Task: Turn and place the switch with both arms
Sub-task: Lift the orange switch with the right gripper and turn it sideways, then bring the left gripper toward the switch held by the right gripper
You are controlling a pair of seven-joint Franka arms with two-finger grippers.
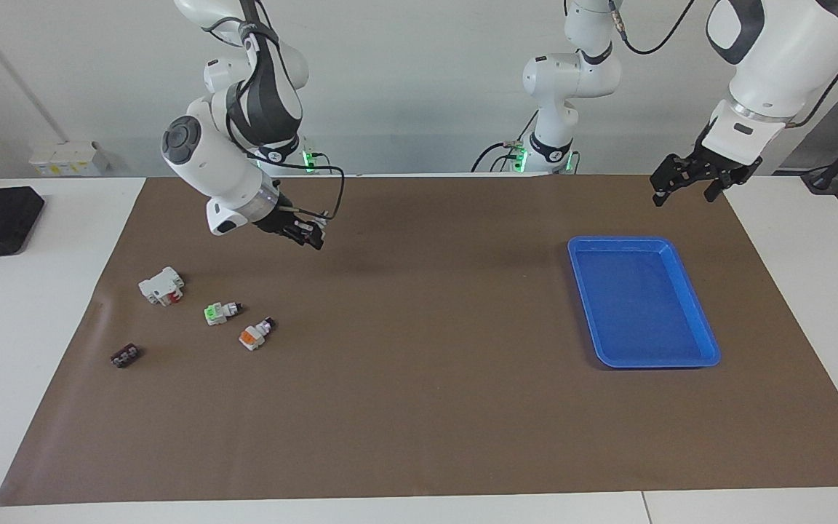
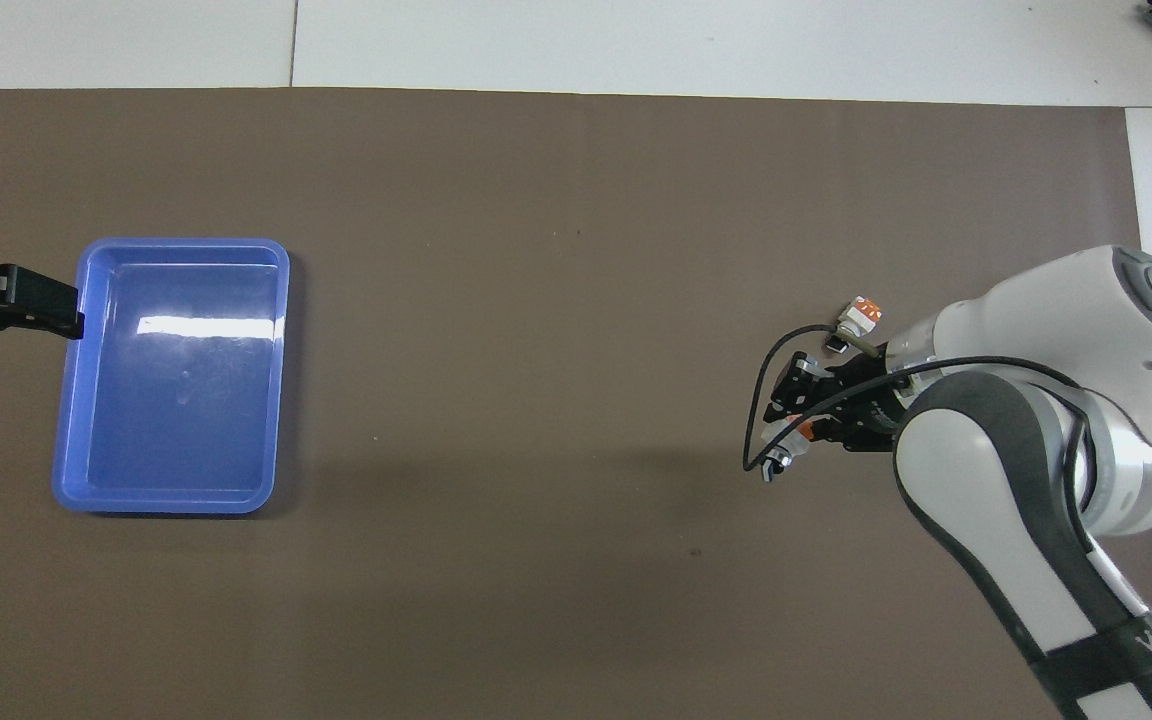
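My right gripper (image 1: 311, 236) hangs in the air over the mat at the right arm's end, shut on the switch. In the overhead view much of the switch (image 2: 808, 432) shows between the fingers of the right gripper (image 2: 798, 440). In the facing view the switch is hidden by the black fingers. My left gripper (image 1: 684, 185) is open and empty, raised over the mat's corner at the left arm's end. In the overhead view the left gripper (image 2: 41, 300) covers the edge of the blue tray (image 2: 176, 243).
The blue tray (image 1: 641, 302) is empty. A twin orange-and-white switch (image 1: 255, 335) with a purplish tip, a green-faced switch (image 1: 220, 313), a white and red block (image 1: 162, 285) and a small black part (image 1: 125, 356) lie on the mat, farther from the robots than the right gripper.
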